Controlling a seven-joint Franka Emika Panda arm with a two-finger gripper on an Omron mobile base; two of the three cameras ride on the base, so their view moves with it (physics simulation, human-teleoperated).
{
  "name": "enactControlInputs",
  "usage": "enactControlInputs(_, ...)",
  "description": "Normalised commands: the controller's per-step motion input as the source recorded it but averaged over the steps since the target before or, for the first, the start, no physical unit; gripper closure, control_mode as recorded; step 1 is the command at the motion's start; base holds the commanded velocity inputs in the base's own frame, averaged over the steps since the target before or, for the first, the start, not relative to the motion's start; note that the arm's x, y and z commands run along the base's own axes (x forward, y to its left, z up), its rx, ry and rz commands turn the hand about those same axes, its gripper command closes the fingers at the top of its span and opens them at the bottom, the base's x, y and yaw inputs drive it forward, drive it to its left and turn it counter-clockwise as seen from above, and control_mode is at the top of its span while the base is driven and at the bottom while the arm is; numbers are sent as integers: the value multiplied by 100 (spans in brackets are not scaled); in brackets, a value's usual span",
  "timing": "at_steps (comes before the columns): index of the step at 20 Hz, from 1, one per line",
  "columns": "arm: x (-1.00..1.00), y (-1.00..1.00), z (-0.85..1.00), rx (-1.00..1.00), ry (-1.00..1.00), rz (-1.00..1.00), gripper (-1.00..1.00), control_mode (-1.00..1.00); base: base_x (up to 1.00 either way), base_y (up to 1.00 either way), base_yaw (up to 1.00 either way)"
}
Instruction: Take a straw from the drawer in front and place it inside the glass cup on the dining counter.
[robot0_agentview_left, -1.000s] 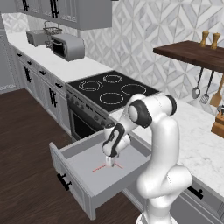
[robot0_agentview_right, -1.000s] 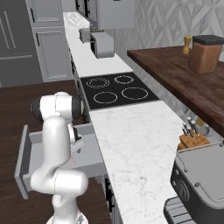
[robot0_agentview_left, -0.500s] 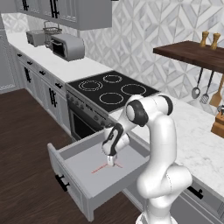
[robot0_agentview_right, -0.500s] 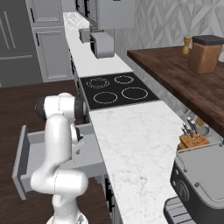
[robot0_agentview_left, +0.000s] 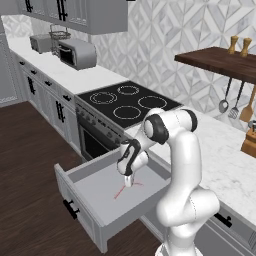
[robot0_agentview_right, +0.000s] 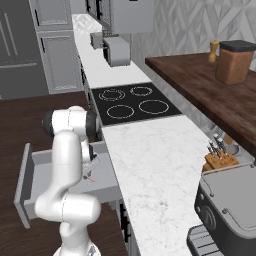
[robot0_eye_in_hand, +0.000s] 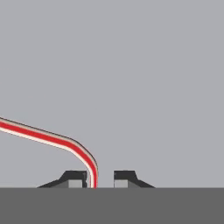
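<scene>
Close in, the hand view has the gripper (robot0_eye_in_hand: 100, 178) low over the grey floor of the drawer (robot0_agentview_left: 95, 192), its two dark tips drawn near each other. The straw (robot0_eye_in_hand: 48, 138) runs in from the left as a red line, curves down and meets the inner face of the left tip; a gap shows between it and the right tip, so whether it is truly pinched cannot be told.

From the left base view, the gripper (robot0_agentview_left: 129, 182) points straight down inside the open drawer, tips at the red straw (robot0_agentview_left: 120, 191) lying flat on the drawer floor, toward the back half. The drawer's front panel with its small black handle (robot0_agentview_left: 70, 209) faces the dark wood floor (robot0_agentview_left: 25, 200).

In the right base view the straw (robot0_agentview_right: 91, 178) shows as a small red mark beside the arm.

Further back sit the black cooktop (robot0_agentview_left: 127, 102), then a toaster oven (robot0_agentview_left: 76, 53) on the white counter (robot0_agentview_left: 65, 72)
</scene>
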Motion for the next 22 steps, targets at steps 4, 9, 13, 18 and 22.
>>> enactControlInputs(4,-54,0,-21,0,-9,0,100,-100,0,0,0)
enactControlInputs(9,-43,0,11,0,-11,0,100,-100,0,0,0)
enactControlInputs(13,-19,2,95,3,-3,0,100,-100,0,0,0)
enactControlInputs(18,0,23,100,9,0,0,100,-100,0,0,0)
enactControlInputs(22,0,24,100,11,1,0,100,-100,0,0,0)
